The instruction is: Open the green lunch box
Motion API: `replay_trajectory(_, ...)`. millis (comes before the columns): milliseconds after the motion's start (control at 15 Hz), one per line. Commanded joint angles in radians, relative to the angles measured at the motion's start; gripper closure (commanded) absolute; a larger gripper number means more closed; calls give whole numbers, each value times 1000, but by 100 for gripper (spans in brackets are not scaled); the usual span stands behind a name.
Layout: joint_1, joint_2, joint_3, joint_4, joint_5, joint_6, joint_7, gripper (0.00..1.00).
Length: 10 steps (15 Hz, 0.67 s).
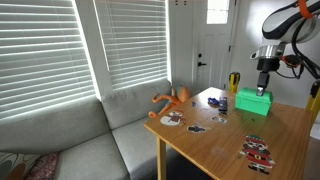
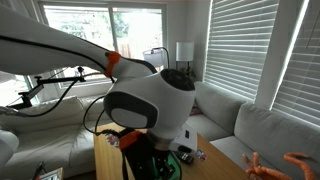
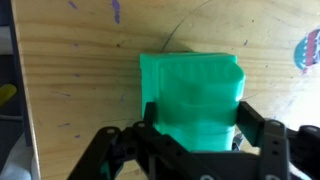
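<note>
Gripper at 6 o'clock in wrist view, jaws wide, straddling green lunch box; contact unclear. Box near back edge of wooden table. Sticker at 3 o'clock cut off. In an exterior view, arm hides most of box.

exterior view: far and wide, looks over sofa toward table | exterior view: very near behind arm, faces windows, much blocked | wrist view: near, straight down on table | shared by both exterior views: sofa, table corner
</note>
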Motion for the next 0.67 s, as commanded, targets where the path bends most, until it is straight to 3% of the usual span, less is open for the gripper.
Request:
replay_trajectory(0,3,-22,19,-10,-27,13,15,44)
replay_trajectory(600,15,-45,43,-27,-119,34,-22,44)
